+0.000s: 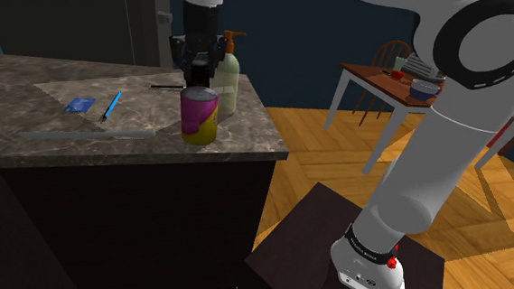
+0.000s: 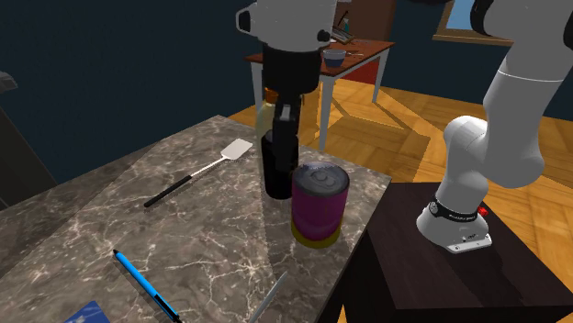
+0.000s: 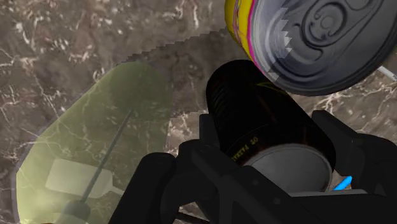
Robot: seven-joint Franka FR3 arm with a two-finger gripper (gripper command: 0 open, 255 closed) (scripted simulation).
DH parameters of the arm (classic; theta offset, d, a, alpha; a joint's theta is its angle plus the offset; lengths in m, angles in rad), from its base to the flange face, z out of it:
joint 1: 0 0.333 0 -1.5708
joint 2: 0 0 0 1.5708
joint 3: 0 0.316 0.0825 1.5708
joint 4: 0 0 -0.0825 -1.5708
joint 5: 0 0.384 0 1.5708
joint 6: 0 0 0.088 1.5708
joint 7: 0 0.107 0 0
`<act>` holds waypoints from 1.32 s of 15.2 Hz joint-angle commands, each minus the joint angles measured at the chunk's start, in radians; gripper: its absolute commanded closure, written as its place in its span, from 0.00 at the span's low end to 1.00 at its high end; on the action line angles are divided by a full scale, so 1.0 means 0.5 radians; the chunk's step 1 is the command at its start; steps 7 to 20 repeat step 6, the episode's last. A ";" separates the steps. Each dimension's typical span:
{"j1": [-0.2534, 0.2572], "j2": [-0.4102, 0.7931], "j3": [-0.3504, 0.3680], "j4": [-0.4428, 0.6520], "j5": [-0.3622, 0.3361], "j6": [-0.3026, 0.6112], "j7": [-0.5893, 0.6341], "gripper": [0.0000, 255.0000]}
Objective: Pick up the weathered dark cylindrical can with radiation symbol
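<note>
Standing upright near the bench (image 2: 110, 220) edge that faces the stand (image 2: 432, 284), the dark can (image 2: 275, 174) is straddled from above by the claw (image 2: 284, 136); whether it is gripped cannot be told. Yellow lettering on its side is seen but cannot be read. A pink-and-yellow can (image 2: 320, 206) is set just beside it, nearer that edge, and a pump bottle (image 1: 228, 77) is close by. Bare bench lies open toward the spatula (image 2: 197, 174) and pen (image 2: 142, 284).

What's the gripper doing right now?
Gripper: closed on the dark can, one finger against each side; the can stands on the counter.
</note>
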State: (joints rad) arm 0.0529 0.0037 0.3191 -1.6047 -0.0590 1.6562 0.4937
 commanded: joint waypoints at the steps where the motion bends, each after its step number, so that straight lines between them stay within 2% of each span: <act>1: 0.003 0.021 0.003 0.080 -0.007 -0.060 0.002 1.00; 4: 0.007 0.047 0.006 0.194 -0.015 -0.149 0.004 1.00; 20: 0.007 0.049 0.006 0.200 -0.016 -0.154 0.004 1.00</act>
